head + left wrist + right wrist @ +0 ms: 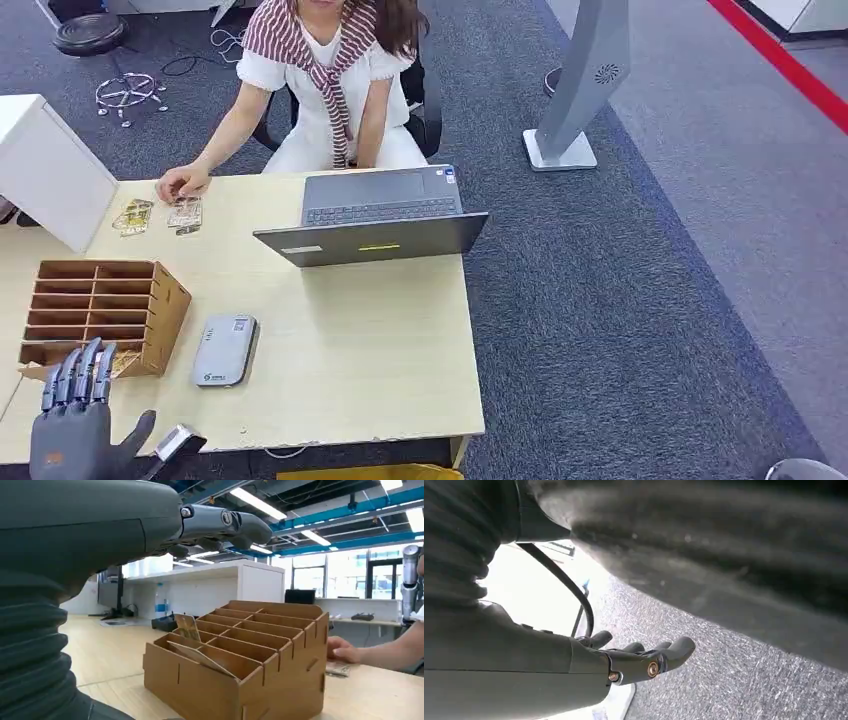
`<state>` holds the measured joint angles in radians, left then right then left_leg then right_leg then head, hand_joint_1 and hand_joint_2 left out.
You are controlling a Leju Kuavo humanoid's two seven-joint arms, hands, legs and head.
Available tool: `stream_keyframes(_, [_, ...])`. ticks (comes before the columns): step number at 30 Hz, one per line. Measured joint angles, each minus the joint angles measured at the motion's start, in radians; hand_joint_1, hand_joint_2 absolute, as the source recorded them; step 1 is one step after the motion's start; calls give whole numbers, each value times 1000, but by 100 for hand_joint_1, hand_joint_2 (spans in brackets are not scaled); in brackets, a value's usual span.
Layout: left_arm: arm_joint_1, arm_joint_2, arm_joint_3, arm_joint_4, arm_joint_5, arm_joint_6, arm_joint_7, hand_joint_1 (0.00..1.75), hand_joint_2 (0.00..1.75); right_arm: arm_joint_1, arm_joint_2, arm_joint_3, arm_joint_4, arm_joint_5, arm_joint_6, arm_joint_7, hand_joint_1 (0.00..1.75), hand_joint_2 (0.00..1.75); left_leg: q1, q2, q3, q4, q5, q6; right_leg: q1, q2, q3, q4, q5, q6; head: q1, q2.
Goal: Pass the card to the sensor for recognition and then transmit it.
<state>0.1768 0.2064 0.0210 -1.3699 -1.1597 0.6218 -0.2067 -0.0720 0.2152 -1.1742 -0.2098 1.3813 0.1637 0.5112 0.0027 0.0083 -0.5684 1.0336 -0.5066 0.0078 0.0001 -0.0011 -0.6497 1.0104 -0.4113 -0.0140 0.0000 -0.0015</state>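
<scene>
Now left hand (75,420) empty, fingers spread, just near of rack (100,312); card (187,627) upright in slot; right hand (634,662) empty, fingers loosely apart.

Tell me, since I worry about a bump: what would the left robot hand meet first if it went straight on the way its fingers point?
Probably the wooden card organizer: the left robot hand points at its near edge. Depth is unclear; it might pass above.

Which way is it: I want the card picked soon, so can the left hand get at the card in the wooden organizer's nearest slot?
Probably yes. The left hand hovers open just short of the wooden organizer, and the card leans in the nearest slot with nothing over it. The slot walls leave little room.
</scene>
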Motion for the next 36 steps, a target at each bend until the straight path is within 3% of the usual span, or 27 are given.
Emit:
stream_keyframes(7, [-44, -10, 50, 37, -19, 5, -14, 0, 175, -1, 0, 0, 0, 7, 2, 2, 0, 175, 0, 0, 0, 0, 0, 0, 0, 0, 0, 0, 0, 0, 0, 0])
stream_keyframes(21, [-186, -1, 60, 129, -98, -38, 58, 0, 175, -3, 0, 1, -2, 25, 15, 7, 0, 175, 0, 0, 0, 0, 0, 0, 0, 0, 0, 0, 0, 0, 0, 0])
stream_keyframes(36, [-214, 2, 60, 184, -106, -56, 87, 0, 175, -4, 0, 2, -3, 24, 16, 15, 0, 175, 0, 0, 0, 0, 0, 0, 0, 0, 0, 0, 0, 0, 0, 0])
